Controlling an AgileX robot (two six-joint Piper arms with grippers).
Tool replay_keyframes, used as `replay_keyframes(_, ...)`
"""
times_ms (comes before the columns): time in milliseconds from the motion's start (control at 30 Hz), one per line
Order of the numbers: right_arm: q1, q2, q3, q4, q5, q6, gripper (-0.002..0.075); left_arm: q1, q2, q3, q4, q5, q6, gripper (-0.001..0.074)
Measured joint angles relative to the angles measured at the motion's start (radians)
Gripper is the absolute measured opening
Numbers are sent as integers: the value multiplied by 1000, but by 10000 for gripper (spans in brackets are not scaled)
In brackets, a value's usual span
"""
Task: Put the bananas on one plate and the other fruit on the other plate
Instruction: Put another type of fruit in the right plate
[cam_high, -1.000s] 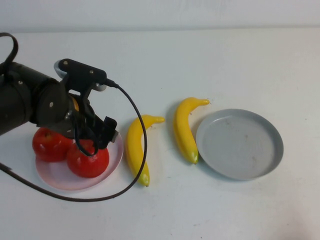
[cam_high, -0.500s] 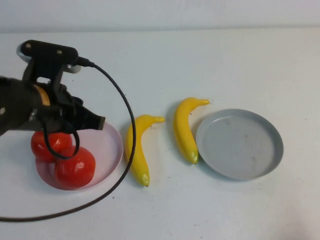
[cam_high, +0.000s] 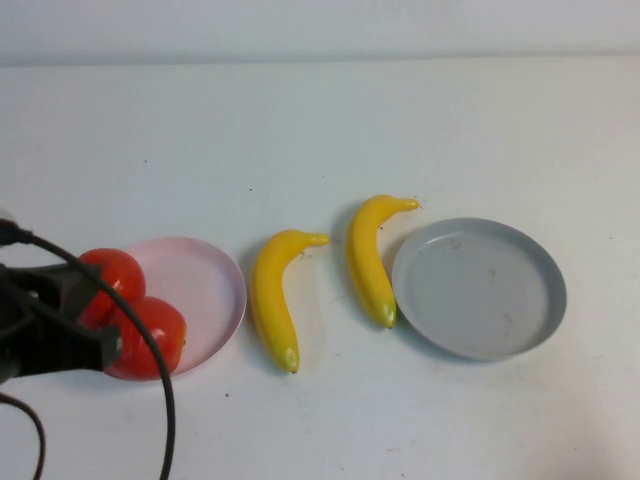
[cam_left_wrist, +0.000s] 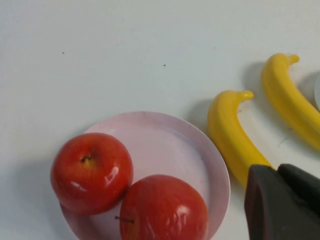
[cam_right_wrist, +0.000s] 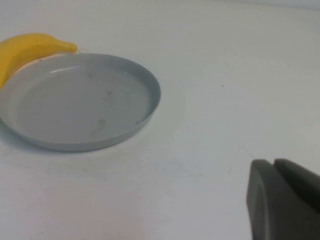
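Observation:
Two red apples (cam_high: 112, 278) (cam_high: 152, 335) lie touching each other on the pink plate (cam_high: 205, 285), toward its left side. Two yellow bananas (cam_high: 273, 300) (cam_high: 368, 258) lie on the table between the pink plate and the grey-blue plate (cam_high: 480, 290), which holds nothing. My left arm (cam_high: 50, 335) sits at the lower left edge, partly over the apples. In the left wrist view my left gripper (cam_left_wrist: 277, 171) is shut and holds nothing, above the table by the nearer banana (cam_left_wrist: 231, 134). My right gripper (cam_right_wrist: 274, 163) is shut and holds nothing, off to one side of the grey-blue plate (cam_right_wrist: 75, 105).
A black cable (cam_high: 160, 400) loops from the left arm over the table's front left. The right arm does not show in the high view. White table surface lies behind the plates and to the right of the grey-blue one.
The left arm has pulled back from over the pink plate to the lower left edge, and its gripper has gone from open to shut. The apples stay on the plate.

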Motion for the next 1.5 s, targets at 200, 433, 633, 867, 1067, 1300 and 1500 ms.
replay_keyframes(200,0,0,0,0,0,0,-15,0,-30,27,1,41,-10,5)
replay_keyframes(433,0,0,0,0,0,0,-15,0,-30,55,35,-14,-8,5)
replay_keyframes(633,0,0,0,0,0,0,-15,50,-220,205,75,-183,3,5)
replay_keyframes(867,0,0,0,0,0,0,-15,241,-612,424,-120,-273,261,4)
replay_keyframes(1067,0,0,0,0,0,0,-15,410,-806,538,-189,-276,341,4)
replay_keyframes(1300,0,0,0,0,0,0,-15,472,-821,639,-220,-253,339,4)
replay_keyframes(1500,0,0,0,0,0,0,-15,472,-823,643,-209,-88,339,4)
